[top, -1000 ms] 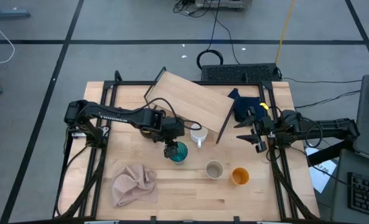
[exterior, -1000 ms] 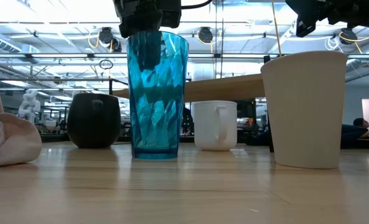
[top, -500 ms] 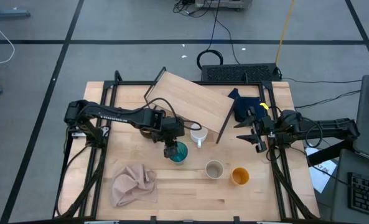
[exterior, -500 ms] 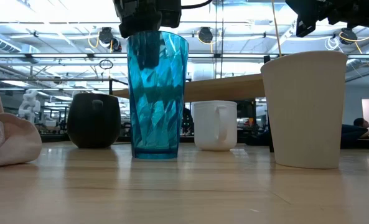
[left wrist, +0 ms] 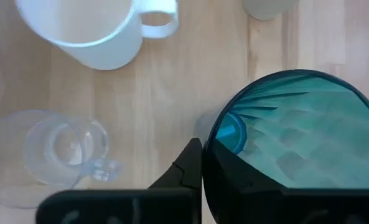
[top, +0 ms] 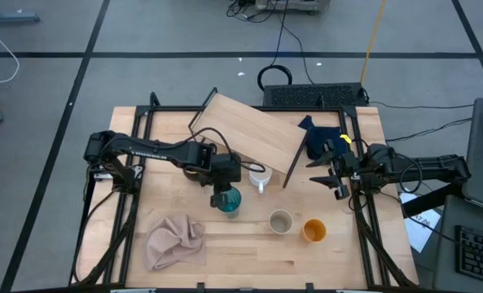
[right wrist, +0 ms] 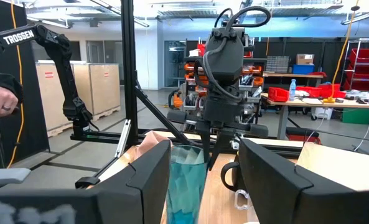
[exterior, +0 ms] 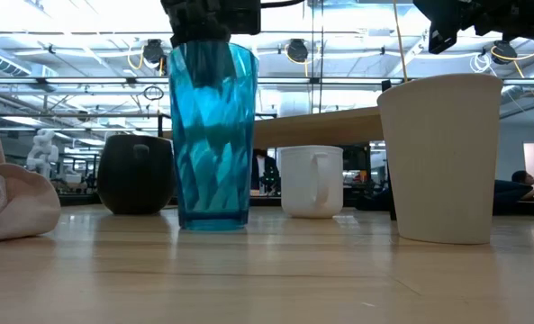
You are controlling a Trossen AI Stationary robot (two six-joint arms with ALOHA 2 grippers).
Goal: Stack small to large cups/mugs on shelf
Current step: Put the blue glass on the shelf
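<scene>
The teal tumbler (top: 229, 202) stands at mid-table with my left gripper (top: 222, 195) shut on its rim from above. The black mug (exterior: 136, 174), the white mug (top: 260, 177) and a small clear glass (left wrist: 66, 146) stand just beyond it. The beige cup (top: 280, 221) and the orange cup (top: 313, 231) stand nearer the front. The shelf (top: 253, 138), a light-wood board on a black wire frame, lies askew at the back. My right gripper (top: 336, 183) waits open at the table's right edge, with nothing between its fingers. My left gripper pinches the tumbler's wall at the rim (left wrist: 204, 163), on the side toward the table's left. One finger (left wrist: 189, 168) is outside and the other is inside the tumbler. The fingers point down from above. The tumbler stands upright with its base (exterior: 212, 225) on the table.
A pink cloth (top: 176, 242) lies crumpled at the front left, and a navy cloth (top: 322, 138) lies at the back right beside the shelf. Black frame rails (top: 119, 220) run along both sides of the table. A person's hand (right wrist: 0, 99) shows in the room beyond.
My left gripper has shut on the tumbler's rim. The tumbler has slid a little toward the table's left edge, staying upright with its base on the table.
</scene>
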